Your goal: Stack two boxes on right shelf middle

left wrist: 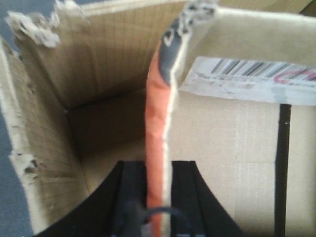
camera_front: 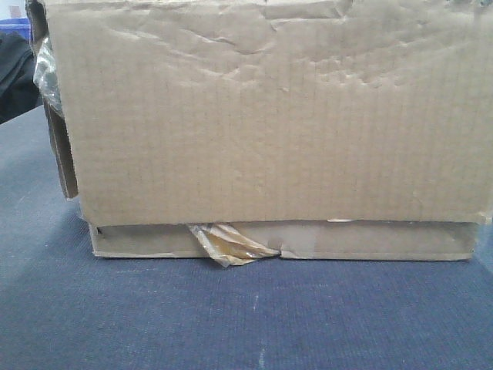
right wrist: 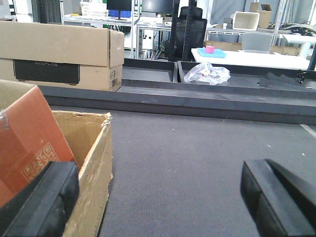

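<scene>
My left jaws (left wrist: 157, 200) pinch the orange-faced wall (left wrist: 157, 123), apparently the large box's (camera_front: 269, 116). That box sits on the tabletop (camera_front: 231, 316). My right jaws (right wrist: 158, 173) gape empty, the large box just to their left.

So the big box (camera_front: 269, 116) sits right on the tabletop (camera_front: 231, 324). Loose tape (camera_front: 231, 245) hangs at its front edge, a bit left of middle. My left gripper (left wrist: 158, 170) has a finger pressed on either side of an upright flap (left wrist: 157, 113), with a hollow box interior on its left. My right gripper (right wrist: 158, 177) is spread wide over bare tabletop, an open box (right wrist: 94, 148) just beside its left finger. A long box (right wrist: 59, 47) is behind at the back left, and a bag (right wrist: 207, 73) lies in a tray (right wrist: 247, 81) to its right.
</scene>
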Controlling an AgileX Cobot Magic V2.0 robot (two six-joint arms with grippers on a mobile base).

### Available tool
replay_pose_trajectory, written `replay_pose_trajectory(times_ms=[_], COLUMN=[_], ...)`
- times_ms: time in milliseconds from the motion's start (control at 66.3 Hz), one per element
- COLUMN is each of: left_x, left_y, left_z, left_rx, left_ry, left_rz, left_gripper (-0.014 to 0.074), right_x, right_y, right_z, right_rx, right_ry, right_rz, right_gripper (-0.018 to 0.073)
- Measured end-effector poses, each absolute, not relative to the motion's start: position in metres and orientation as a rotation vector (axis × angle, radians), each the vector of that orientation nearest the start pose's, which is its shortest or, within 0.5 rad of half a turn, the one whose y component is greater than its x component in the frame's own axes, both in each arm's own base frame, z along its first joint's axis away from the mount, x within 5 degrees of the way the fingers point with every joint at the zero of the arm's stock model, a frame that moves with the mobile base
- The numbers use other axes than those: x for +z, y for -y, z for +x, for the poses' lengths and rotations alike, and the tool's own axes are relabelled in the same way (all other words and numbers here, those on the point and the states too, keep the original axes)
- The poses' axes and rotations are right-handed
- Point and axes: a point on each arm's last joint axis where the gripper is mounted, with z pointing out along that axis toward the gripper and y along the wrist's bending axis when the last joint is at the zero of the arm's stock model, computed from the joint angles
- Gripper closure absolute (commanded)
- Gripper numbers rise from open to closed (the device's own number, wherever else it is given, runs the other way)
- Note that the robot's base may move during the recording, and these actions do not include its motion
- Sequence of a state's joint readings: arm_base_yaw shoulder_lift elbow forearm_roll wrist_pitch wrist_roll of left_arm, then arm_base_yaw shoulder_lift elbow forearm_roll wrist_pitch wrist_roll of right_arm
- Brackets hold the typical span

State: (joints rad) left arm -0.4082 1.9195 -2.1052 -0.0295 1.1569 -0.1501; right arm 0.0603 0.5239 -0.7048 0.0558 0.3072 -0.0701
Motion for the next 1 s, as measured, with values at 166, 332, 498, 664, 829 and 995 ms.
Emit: replay_pose_trajectory(times_ms=[166, 332, 498, 664, 829, 995], left_x=[0.394, 0.397, 0.421, 0.466, 0.505, 0.514], left_y=[0.172, 0.175, 0.172, 0.16, 0.135, 0.12], left_z=[0.389, 0.388, 0.382, 0.36, 0.331, 0.307], left_rx=[-0.3, -0.336, -0.356, -0.344, -0.2, -0.119], left_ry=[-2.459, -2.448, -2.398, -2.278, -2.157, -2.142], left_rz=[0.315, 0.309, 0.306, 0.294, 0.275, 0.314], left_gripper=[0.0318, -0.0007, 0.0123, 0.0131, 0.0131, 0.0131], right_x=[0.382, 0.382, 0.382, 0.382, 0.387, 0.387], right_y=[-0.008, -0.008, -0.008, -0.008, -0.008, -0.008], right_z=[0.101, 0.101, 0.101, 0.101, 0.1, 0.1], right_rx=[0.047, 0.047, 0.047, 0.047, 0.047, 0.047], right_ry=[-1.608, -1.608, -1.608, -1.606, -1.593, -1.592], right_rz=[-0.075, -0.075, -0.075, -0.075, -0.075, -0.075], right_gripper=[0.0001, 0.0001, 0.0001, 0.0001, 0.0001, 0.0001])
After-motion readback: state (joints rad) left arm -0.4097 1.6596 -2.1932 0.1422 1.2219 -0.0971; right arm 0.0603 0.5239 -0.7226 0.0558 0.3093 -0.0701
